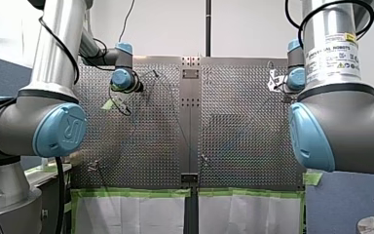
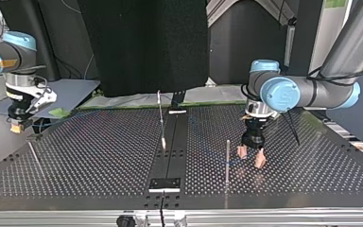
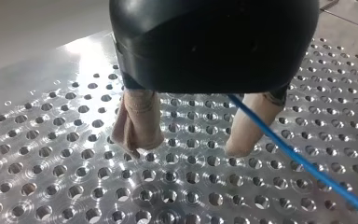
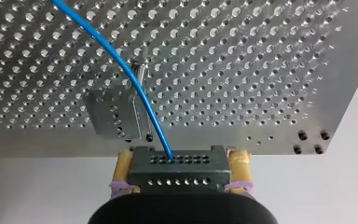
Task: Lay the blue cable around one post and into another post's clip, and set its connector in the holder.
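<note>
At the top view's near edge, a thin post (image 2: 227, 161) stands upright on the perforated table (image 2: 99, 156). Just beside it, my left gripper (image 2: 250, 158) hangs low over the holes. Its beige fingers (image 3: 137, 123) are spread apart and hold nothing. In the left wrist view the blue cable (image 3: 303, 163) runs out from under the palm and slants across the front of one finger, above the table. Whether it touches that finger I cannot tell. Further back, by the table's dark middle strip, a second post (image 2: 161, 118) stands tilted. Farthest off, past the table's corner at the top view's left, my right gripper (image 2: 16, 124) is clamped on the black connector (image 4: 177, 170), yellow pads (image 4: 122, 168) pressed to both its sides. The cable leaves the connector's top and arcs away over the table, passing in front of a grey holder (image 4: 109, 114) near the table's edge.
</note>
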